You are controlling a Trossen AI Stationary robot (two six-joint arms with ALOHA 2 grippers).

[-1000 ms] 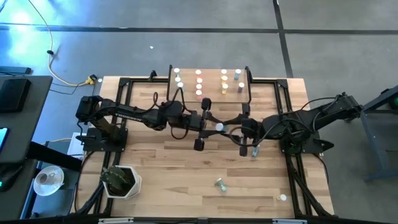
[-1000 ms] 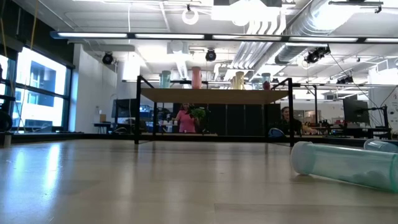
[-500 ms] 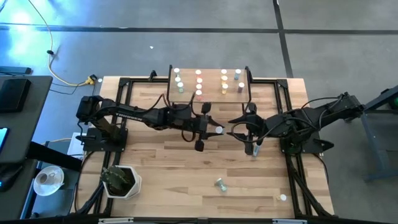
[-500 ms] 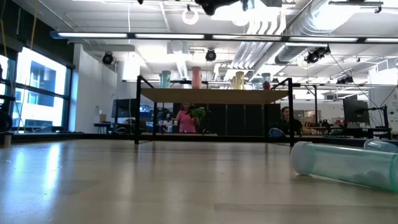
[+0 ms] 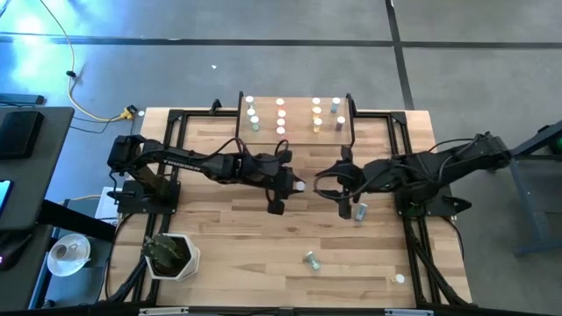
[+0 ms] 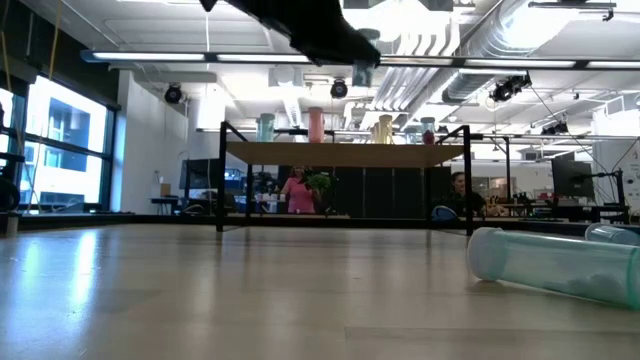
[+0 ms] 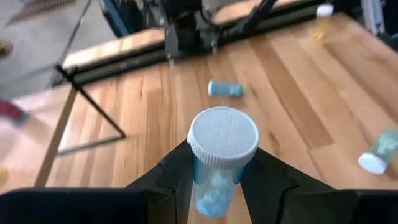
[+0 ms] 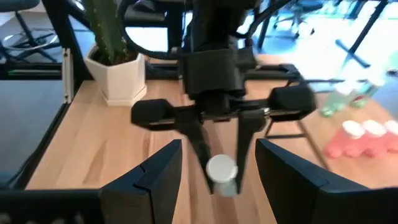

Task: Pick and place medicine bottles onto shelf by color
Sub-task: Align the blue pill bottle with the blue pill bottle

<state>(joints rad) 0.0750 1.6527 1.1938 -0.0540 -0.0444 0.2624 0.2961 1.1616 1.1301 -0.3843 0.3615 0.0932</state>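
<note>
Looking down from overhead, the left gripper (image 5: 294, 183) sits mid-table, clamped on a white-capped bottle (image 5: 299, 185), with the shelf (image 5: 296, 115) just beyond it carrying rows of bottles. Facing it, the right gripper (image 5: 329, 182) hangs with fingers spread and empty; one loose bottle (image 5: 360, 211) lies just beside that arm.

From table level, a dark arm (image 6: 305, 25) crosses overhead and a teal bottle (image 6: 555, 264) lies on its side.

Through the left wrist camera, the fingers (image 7: 176, 176) pinch a blue bottle (image 7: 217, 160) upright.

Through the right wrist camera, open fingers (image 8: 158, 168) frame the other gripper holding its bottle (image 8: 222, 172).
</note>
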